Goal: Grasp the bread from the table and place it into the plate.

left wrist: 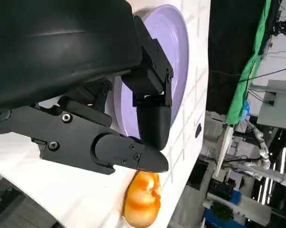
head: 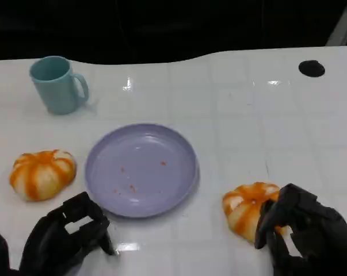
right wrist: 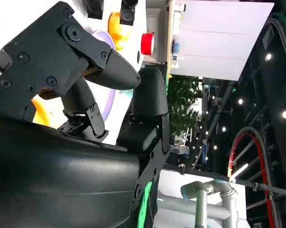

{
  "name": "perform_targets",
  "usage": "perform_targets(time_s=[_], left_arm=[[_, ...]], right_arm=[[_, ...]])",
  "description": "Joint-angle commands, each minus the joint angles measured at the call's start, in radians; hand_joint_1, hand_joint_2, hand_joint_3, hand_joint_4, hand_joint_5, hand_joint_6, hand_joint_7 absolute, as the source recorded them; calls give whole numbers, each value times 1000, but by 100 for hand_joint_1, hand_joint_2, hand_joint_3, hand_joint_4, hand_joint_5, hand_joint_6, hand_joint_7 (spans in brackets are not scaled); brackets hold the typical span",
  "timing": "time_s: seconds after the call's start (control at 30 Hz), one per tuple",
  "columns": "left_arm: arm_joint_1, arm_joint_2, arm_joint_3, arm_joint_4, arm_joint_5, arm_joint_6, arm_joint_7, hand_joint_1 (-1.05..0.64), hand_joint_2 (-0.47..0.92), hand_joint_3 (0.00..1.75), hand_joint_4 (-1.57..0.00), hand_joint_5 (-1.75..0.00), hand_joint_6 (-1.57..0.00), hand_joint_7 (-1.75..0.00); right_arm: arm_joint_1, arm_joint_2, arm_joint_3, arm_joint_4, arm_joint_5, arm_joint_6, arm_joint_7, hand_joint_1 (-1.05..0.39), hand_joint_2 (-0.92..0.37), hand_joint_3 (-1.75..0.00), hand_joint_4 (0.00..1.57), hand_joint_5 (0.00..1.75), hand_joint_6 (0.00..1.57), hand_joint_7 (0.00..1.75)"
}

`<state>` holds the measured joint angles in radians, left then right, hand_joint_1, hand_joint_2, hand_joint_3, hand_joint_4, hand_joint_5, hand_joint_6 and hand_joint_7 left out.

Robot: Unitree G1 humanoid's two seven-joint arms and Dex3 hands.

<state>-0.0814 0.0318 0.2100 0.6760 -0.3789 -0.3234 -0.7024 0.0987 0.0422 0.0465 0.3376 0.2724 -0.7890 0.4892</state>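
Two orange-and-white striped breads lie on the white table. The right bread (head: 246,206) sits right of the lilac plate (head: 141,169). My right hand (head: 305,230) hovers at its right side, fingers curled over its edge, and it still rests on the table. Orange of this bread (right wrist: 41,111) shows between the right hand's fingers (right wrist: 150,95). The left bread (head: 42,174) lies left of the plate. My left hand (head: 67,236) hovers near the front edge below it, fingers curled in on nothing. The left wrist view shows the plate (left wrist: 177,52) and a bread (left wrist: 143,199) past the left hand's fingers (left wrist: 152,118).
A teal mug (head: 57,84) stands at the back left. A black round mark (head: 311,68) is on the table at the back right. A few crumbs lie in the plate. The table's far edge borders darkness.
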Motion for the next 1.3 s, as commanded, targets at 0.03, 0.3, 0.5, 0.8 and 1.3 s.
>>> perform_targets(time_s=[0.03, 0.3, 0.5, 0.8, 1.3], left_arm=[[5, 14, 7, 19, 2, 8, 6, -59, 92, 7, -76, -169, -70, -139], [4, 14, 7, 18, 6, 12, 15, -59, 92, 7, -76, -168, -70, -139], [3, 14, 7, 18, 7, 13, 16, -59, 92, 7, -76, -168, -70, -139], [3, 15, 5, 17, 10, 8, 17, -59, 92, 8, -76, -168, -70, -139], [2, 11, 3, 15, 15, 6, 26, -59, 92, 7, -75, -169, -70, -141]], right_arm=[[1, -7, -11, -6, 15, -4, 0, -18, -44, -122, 72, 174, 68, 148], [-38, -57, -25, 9, -114, -109, -28, -33, -62, -83, 59, 138, 58, 112], [-67, -132, -49, -39, -273, -113, -104, -43, -86, -37, 49, 110, 58, 72], [-68, -310, -73, -230, -648, -40, -210, -51, -92, -19, 28, 51, 44, 20], [-35, -475, -14, -518, -864, 211, -198, -56, -87, 0, 6, 17, 23, 0]])
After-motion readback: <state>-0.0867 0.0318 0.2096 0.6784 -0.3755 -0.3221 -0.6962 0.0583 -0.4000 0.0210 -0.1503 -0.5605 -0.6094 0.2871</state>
